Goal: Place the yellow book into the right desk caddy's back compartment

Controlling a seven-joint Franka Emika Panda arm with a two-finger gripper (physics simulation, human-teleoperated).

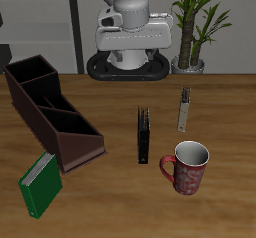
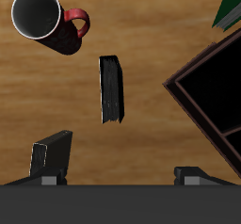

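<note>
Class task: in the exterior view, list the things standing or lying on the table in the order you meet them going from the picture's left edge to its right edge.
Green book → right desk caddy → black book → yellow book → mug. The caddy and green book overlap sideways, and so do the yellow book and mug; each is placed by its middle.

One camera sits high in front of the table [image 1: 120, 92] and looks down and back at the robot, so it sees the whole top. The other camera rides on the gripper [image 2: 120, 175] and looks straight down from close above the black book [image 2: 111, 88]. Both views show that book, the red mug [image 2: 49, 19] beside it and a caddy [image 2: 209, 87] corner.
</note>
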